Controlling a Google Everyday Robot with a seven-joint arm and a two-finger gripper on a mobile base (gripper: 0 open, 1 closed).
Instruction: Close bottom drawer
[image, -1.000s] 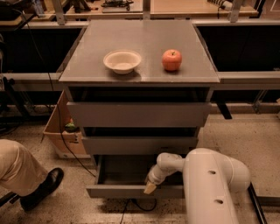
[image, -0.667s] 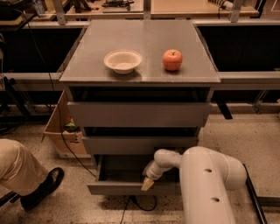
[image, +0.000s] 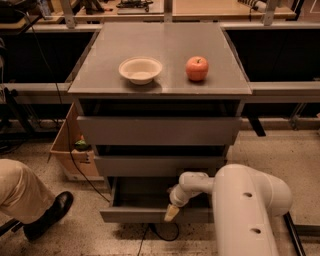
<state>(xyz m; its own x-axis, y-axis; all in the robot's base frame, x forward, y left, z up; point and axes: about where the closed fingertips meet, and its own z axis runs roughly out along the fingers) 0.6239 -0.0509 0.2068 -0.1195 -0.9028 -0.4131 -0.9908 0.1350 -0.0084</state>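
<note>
Cream jaws at grey bottom drawer (image: 134, 215)

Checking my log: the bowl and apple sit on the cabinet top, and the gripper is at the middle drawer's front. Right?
No. The camera view shows the gripper at the front edge of the bottom drawer, which stands pulled out. The bowl and apple do sit on the cabinet top.
</note>
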